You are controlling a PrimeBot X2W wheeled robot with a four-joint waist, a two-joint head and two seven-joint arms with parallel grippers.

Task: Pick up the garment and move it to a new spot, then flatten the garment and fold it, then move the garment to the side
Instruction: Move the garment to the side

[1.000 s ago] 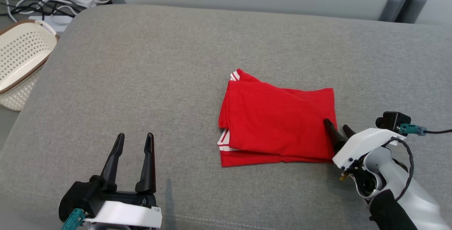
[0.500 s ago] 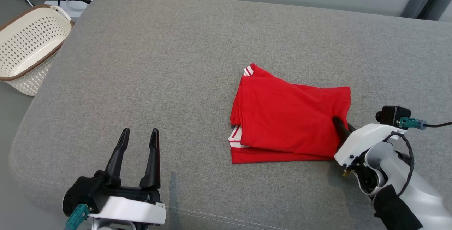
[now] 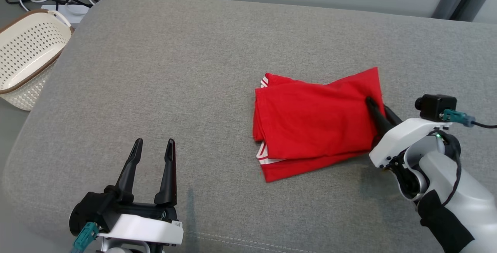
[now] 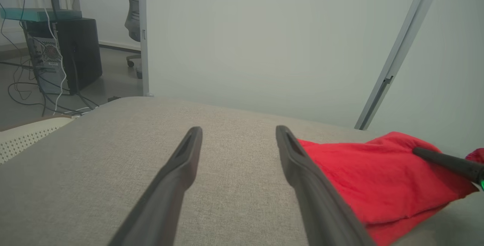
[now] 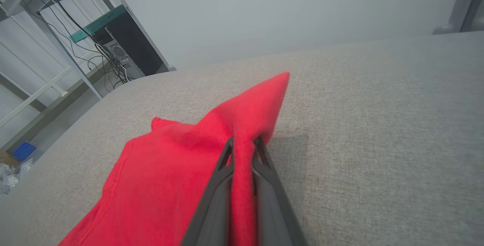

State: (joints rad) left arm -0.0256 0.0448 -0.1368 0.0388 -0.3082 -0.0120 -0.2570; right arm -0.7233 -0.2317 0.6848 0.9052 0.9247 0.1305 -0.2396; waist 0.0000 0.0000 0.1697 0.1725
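My right gripper [image 3: 377, 105] now pinches the red shirt [image 3: 310, 121], its corner raised since 1 s ago | left gripper [image 3: 153, 144] jaws wide | basket [image 3: 27, 51] beside cushion [image 3: 186, 62]

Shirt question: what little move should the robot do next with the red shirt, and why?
Probably drag the shirt a little sideways, to the robot's right, across the grey cushion. It looks folded already, the right gripper is shut on its lifted right edge, and the left gripper is open, away from it.
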